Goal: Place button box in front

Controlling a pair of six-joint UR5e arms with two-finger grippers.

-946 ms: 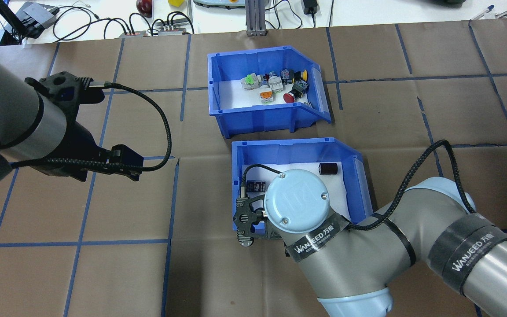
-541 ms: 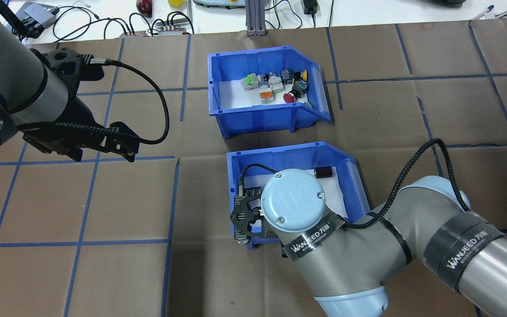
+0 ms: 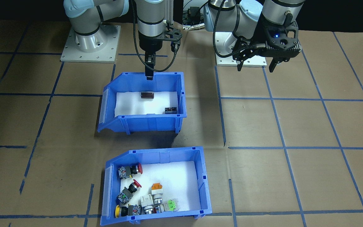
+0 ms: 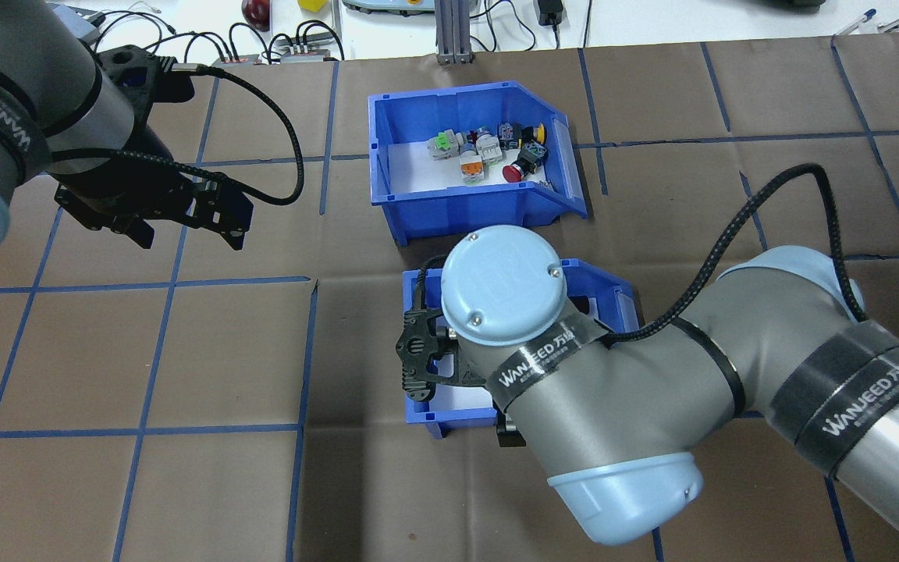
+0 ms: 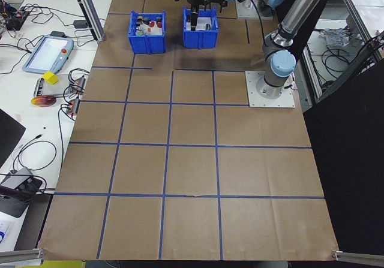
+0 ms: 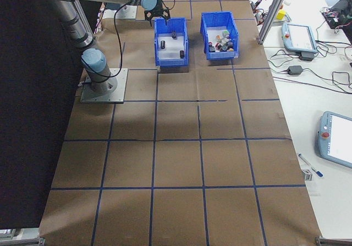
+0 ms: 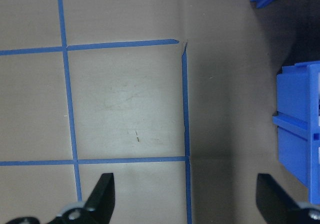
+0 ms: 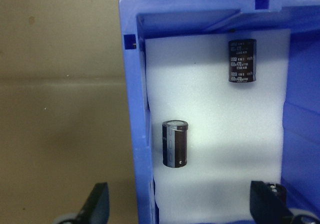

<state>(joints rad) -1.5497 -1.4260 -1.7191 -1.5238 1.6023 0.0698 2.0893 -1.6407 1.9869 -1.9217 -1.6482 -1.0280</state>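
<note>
Hanging over capacitor bin [image 3: 143,121]: right claw [image 3: 149,76], spread.

The button box [image 3: 202,184] looks like glossy moulded blue plastic with a matt white foam-looking liner, same as the other bin [image 3: 181,94], while the surface [image 3: 295,176] is matt brown paper marked off with blue tape lines.
</note>
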